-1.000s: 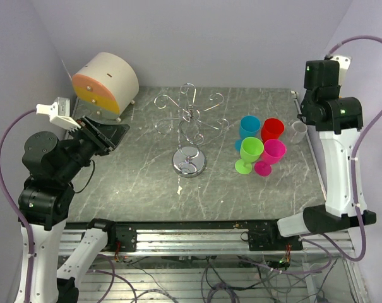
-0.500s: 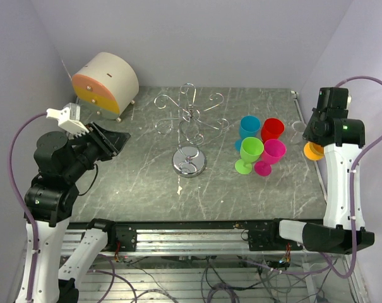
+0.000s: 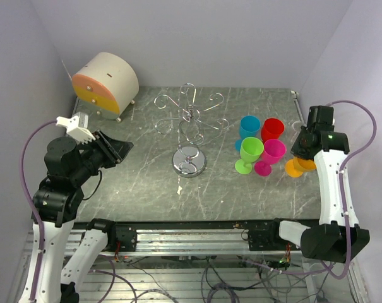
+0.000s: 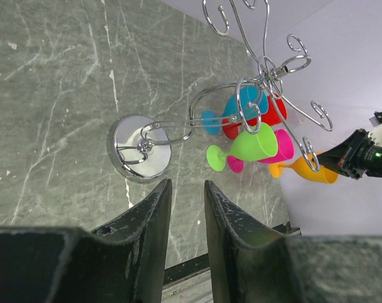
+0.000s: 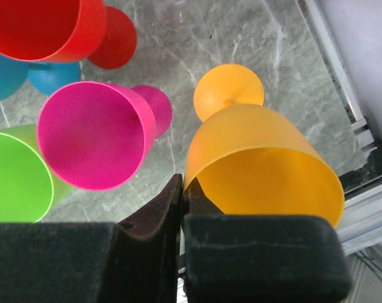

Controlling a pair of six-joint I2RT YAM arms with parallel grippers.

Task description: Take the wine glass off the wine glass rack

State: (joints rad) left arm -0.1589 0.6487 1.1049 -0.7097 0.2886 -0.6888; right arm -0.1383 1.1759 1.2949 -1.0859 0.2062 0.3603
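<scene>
1. Plainly, the orange wine glass point(image 5: 260, 158) is already clear of the wine glass rack point(image 3: 189, 120). It hangs at the table's point(image 3: 140, 183) right side, well apart from the rack's curled arms, which carry nothing.
2. The right gripper point(image 5: 182, 189) is clamped on the glass, its jaws pinching the wall of the bowl at the rim, one inside and one outside.
3. The glass's long axis leans: the mouth faces back toward the gripper, and the stem and round foot point away and down toward the table. Whether the foot touches the surface I cannot tell.
4. The relation that matters is sideways. The pink glass point(image 5: 93, 136) stands just beside the orange bowl on its left, with the green glass point(image 5: 14, 173) beyond it. In my judgement, the foot needs to come down to the right of the pink one, with the axis brought upright before the jaws let go.
5. The left gripper point(image 4: 187, 189) is parted and holds nothing. It points at the rack's base from across the table, so the right arm is much the nearer one.
</scene>
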